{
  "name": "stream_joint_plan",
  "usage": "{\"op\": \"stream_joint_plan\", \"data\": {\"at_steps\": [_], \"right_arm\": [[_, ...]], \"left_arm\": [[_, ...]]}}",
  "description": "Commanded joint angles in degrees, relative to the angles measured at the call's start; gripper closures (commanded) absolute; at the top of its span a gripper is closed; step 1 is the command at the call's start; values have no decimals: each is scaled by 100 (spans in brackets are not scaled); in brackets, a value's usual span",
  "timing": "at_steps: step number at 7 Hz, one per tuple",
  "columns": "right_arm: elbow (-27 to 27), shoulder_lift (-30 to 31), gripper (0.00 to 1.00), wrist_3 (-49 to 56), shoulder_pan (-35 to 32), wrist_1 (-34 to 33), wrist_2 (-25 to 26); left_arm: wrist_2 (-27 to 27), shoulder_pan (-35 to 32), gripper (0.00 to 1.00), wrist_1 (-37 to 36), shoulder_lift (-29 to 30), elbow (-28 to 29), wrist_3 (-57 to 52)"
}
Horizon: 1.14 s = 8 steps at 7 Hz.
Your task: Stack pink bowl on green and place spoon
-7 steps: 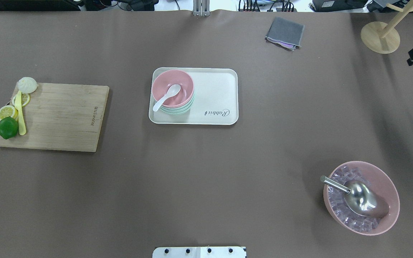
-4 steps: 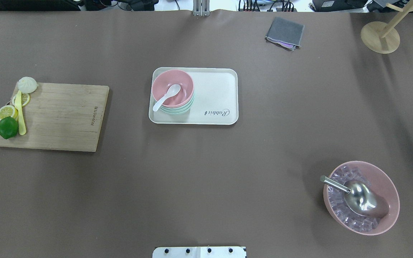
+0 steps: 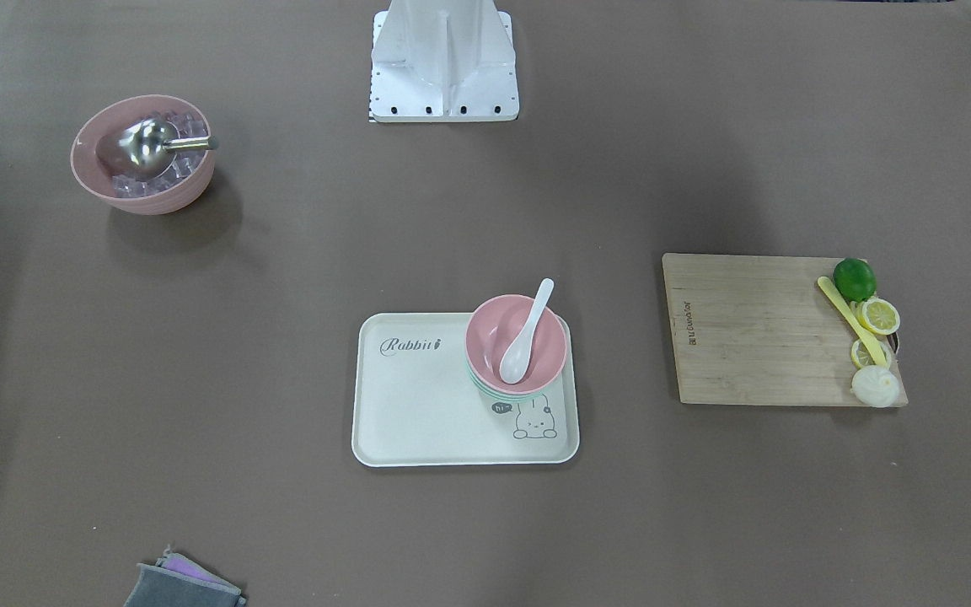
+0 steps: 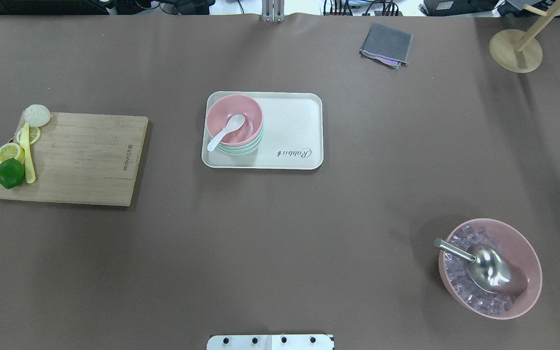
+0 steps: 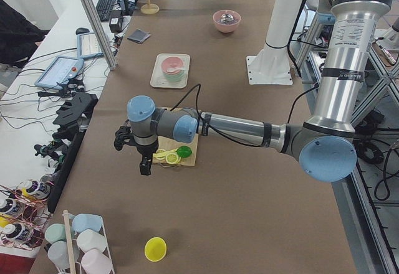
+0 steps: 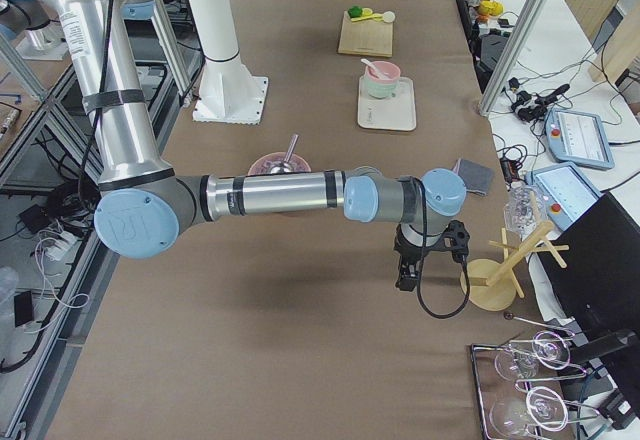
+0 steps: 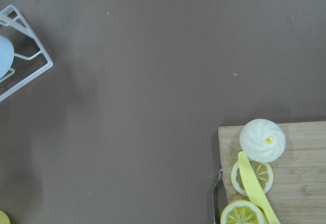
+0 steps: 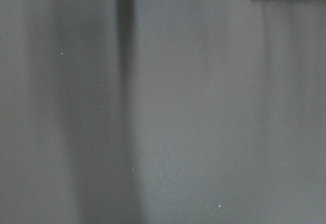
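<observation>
A tray [image 4: 289, 121] sits mid-table, toward the far side. At its left end the top bowl [image 4: 248, 109] nests in the lower bowls [image 4: 241, 150], and a spoon [image 4: 226, 130] lies in it, handle over the near-left rim. Well to the robot's left lies a cutting board [image 4: 85, 155], with a bun [image 4: 37, 114], lemon slices [image 4: 9, 152], a knife [image 4: 28, 160] and a lime [image 4: 10, 173] along its left edge. At near right a big bowl [image 4: 523, 243] holds ice [image 4: 460, 287] and a scoop [image 4: 489, 267]. At far right lie a cloth [image 4: 387, 44] and a stand [image 4: 515, 50].

You have both arms stretched wide apart, forearms nearly level; left gripper [image 5: 145, 167] and right gripper [image 6: 404, 278] point down, opening unreadable.
</observation>
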<state>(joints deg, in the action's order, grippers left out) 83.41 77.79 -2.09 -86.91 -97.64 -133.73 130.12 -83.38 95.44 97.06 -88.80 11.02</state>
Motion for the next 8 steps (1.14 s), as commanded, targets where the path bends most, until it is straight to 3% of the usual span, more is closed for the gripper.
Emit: {"op": "stream_joint_plan", "data": {"at_steps": [1, 3, 5, 7, 8], "right_arm": [[113, 183, 0, -272, -2, 8, -31], [210, 297, 0, -397, -2, 17, -39], [639, 621, 0, -467, -2, 17, -48], [825, 763, 0, -494, -2, 17, -127], [835, 772, 0, -494, -2, 17, -127]], "left_arm": [[-13, -38, 2, 10, -249, 178, -3], [58, -249, 2, 1, -433, 4, -3], [66, -362, 2, -16, -547, -32, -3], [758, -548, 2, -86, -723, -416, -3], [709, -566, 2, -104, -871, -732, 6]]}}
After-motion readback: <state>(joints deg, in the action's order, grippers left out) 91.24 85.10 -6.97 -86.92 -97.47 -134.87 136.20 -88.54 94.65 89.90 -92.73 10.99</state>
